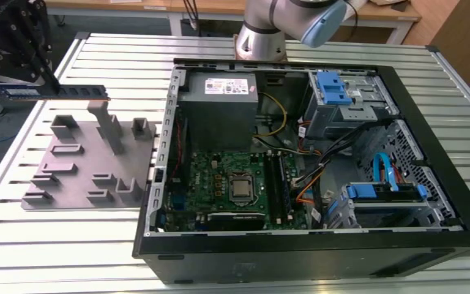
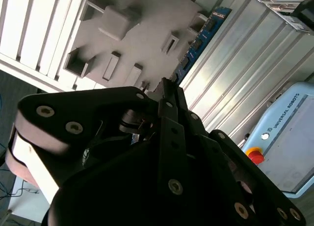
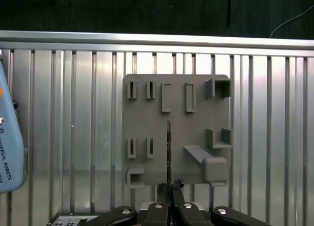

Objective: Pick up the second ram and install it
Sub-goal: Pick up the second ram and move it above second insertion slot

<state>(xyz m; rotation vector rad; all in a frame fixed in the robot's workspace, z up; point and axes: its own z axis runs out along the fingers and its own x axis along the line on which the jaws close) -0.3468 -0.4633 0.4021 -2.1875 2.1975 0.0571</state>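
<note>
the gripper (image 1: 51, 84) hangs straight down over the grey tray (image 1: 71, 177) by the counter's (image 1: 55, 245) edge at the exterior view's left. it pinches the memory stick (image 1: 84, 93) level in the air, well apart from the open computer case (image 1: 300, 257).

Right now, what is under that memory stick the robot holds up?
Under the second ram, clamped in the gripper, lies the grey tray on the slatted table. The ram is held well above the tray.

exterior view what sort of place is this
Likely a robotics lab bench for PC assembly: an open computer case on a slatted metal table, a grey tray beside it, and the gripper holding the second ram.
</note>
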